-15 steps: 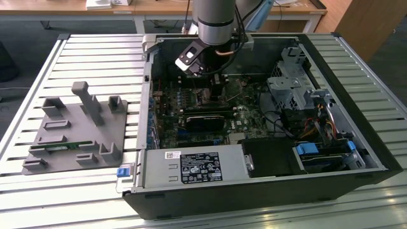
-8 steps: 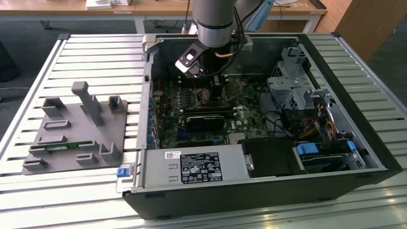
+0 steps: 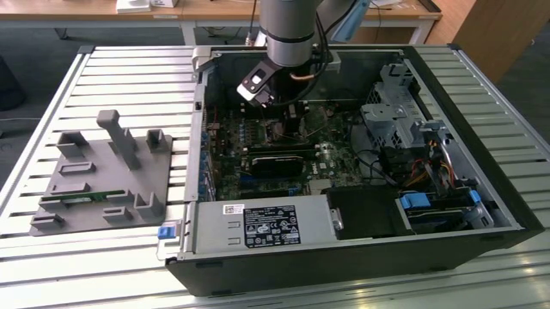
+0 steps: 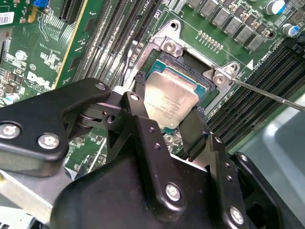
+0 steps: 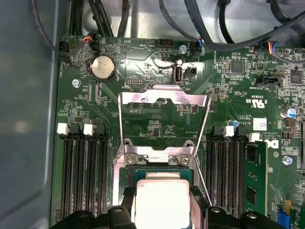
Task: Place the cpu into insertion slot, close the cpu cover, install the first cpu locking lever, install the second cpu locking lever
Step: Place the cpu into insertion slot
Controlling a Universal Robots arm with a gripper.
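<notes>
Grasp: gripper [image 4: 169, 96] pinches cpu [image 4: 172, 104] | cpu dull silver-grey, square | cpu cover [image 5: 164, 97] raised open

You are working on a pale grey slatted metal table [image 3: 129, 71]. In the exterior view, two things lie directly on its slats. At 9 o'clock sits a flat grey plastic fixture plate [image 3: 90, 174] with upright posts and holders. From the centre out to 3 o'clock lies a large black computer tower case [image 3: 344, 264], on its side, open face up, just beside the plate.
</notes>
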